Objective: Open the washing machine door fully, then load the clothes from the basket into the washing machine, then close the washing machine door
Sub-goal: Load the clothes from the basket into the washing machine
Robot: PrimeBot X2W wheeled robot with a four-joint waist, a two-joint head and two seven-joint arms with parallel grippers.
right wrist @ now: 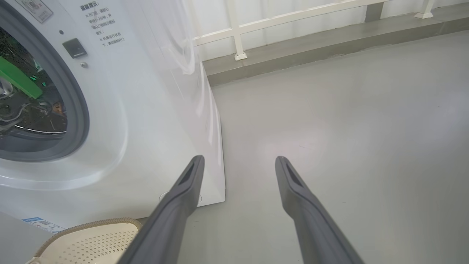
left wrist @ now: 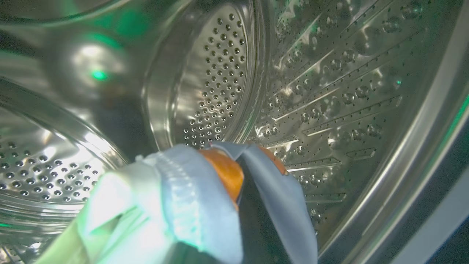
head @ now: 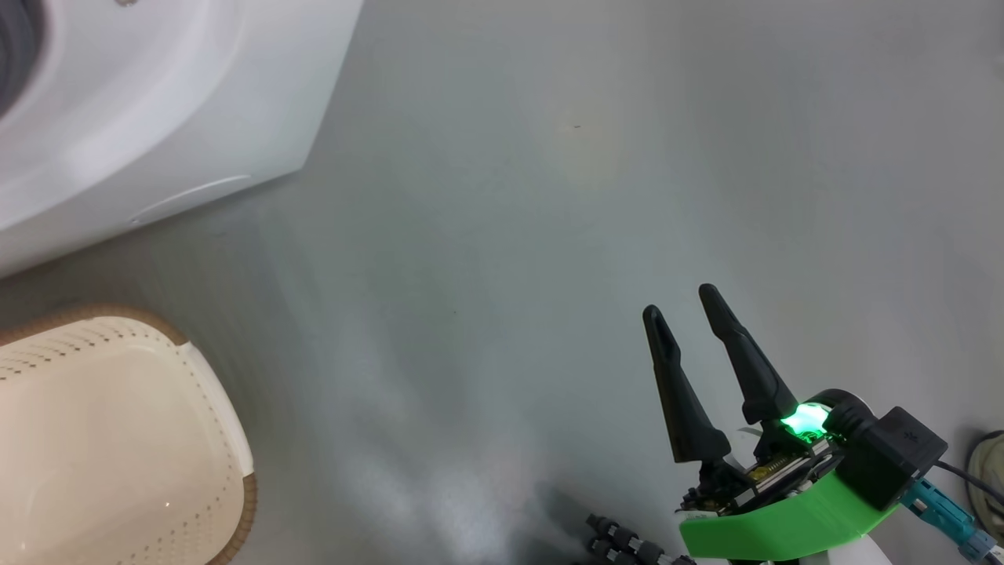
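Observation:
My left gripper (left wrist: pixel 240 176) is deep inside the perforated steel drum (left wrist: pixel 348 91) of the washing machine (right wrist: pixel 146 110), shut on the clothes (left wrist: pixel 190 198). They are a light blue and cream bundle with an orange patch, and they wrap over the fingers. Through the grey gasket of the machine's opening, the green part of my left arm (right wrist: pixel 18 79) shows. The basket (head: pixel 94 345), cream with a brown rim, stands on the floor before the machine (head: pixel 118 118), and the part in view holds nothing. Over bare floor, my right gripper (head: pixel 681 302) hangs open and empty. The washing machine door is out of view.
Grey floor stretches to the right of the machine. A white railing (right wrist: pixel 238 33) on a low kerb runs along the back. The basket's rim (right wrist: pixel 91 223) lies far to the left of my right gripper (right wrist: pixel 240 158). A cable and a pale object (head: pixel 984 471) sit at the lower right edge.

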